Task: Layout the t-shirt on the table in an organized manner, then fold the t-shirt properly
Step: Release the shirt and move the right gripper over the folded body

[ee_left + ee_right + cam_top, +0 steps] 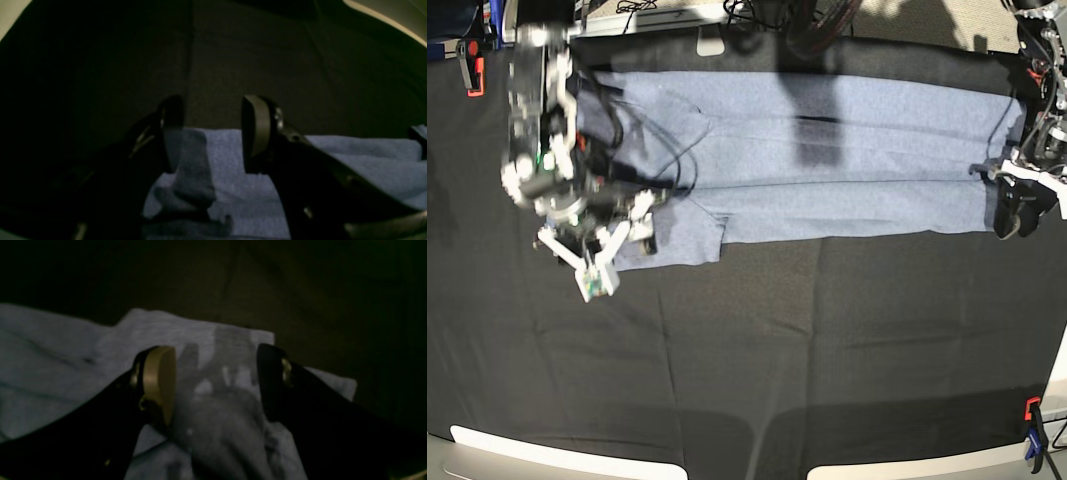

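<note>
Soft t-shirt (827, 150) lies stretched on the table (827, 340).
Both the left gripper (210, 133) and the right gripper (217, 383) stand open, holding nothing; the limp, light cloth is probably best pinched at hems or corners.

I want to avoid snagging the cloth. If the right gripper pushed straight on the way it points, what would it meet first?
Probably the t-shirt: the open right gripper has it directly between and ahead of its fingers, then the table. Depth is unclear.
</note>
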`<act>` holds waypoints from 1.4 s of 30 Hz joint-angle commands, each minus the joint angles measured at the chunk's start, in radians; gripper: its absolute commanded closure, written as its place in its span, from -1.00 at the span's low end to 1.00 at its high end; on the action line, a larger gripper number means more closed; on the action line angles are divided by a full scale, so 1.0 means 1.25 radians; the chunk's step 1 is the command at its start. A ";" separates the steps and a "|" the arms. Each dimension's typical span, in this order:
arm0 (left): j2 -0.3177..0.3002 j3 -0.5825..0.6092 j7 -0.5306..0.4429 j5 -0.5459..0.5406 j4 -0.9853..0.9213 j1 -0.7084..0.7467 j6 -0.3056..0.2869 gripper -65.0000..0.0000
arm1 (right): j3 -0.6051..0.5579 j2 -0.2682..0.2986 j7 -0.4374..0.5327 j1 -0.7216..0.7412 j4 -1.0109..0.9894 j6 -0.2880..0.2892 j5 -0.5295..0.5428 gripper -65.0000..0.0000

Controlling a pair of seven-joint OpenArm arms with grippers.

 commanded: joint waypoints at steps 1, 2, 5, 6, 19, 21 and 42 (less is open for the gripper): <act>-0.014 -0.005 -0.023 -0.016 0.014 -0.008 -0.003 0.19 | 0.004 0.006 0.013 0.027 -0.011 -0.016 -0.008 -0.14; -0.014 -0.005 -0.023 -0.016 0.014 -0.008 -0.003 0.19 | 0.005 0.005 0.013 0.044 -0.037 -0.024 -0.020 -0.13; -0.014 -0.005 -0.023 -0.016 0.014 -0.008 -0.003 0.19 | 0.015 0.005 -0.009 0.100 -0.122 -0.027 -0.024 -0.13; -0.014 -0.005 -0.023 -0.016 0.014 -0.008 -0.003 0.19 | 0.020 0.005 -0.020 0.121 -0.153 -0.027 -0.023 -0.13; -0.014 -0.005 -0.023 -0.016 0.014 -0.008 -0.003 0.19 | 0.060 0.005 -0.092 0.340 -0.539 -0.008 0.009 -0.13; -0.014 -0.005 -0.023 -0.016 0.014 -0.008 -0.003 0.19 | 0.061 0.005 -0.091 0.338 -0.550 0.002 0.009 -0.13; -0.014 -0.005 -0.023 -0.016 0.014 -0.008 -0.003 0.19 | 0.061 0.005 -0.141 0.337 -0.520 0.215 0.069 0.99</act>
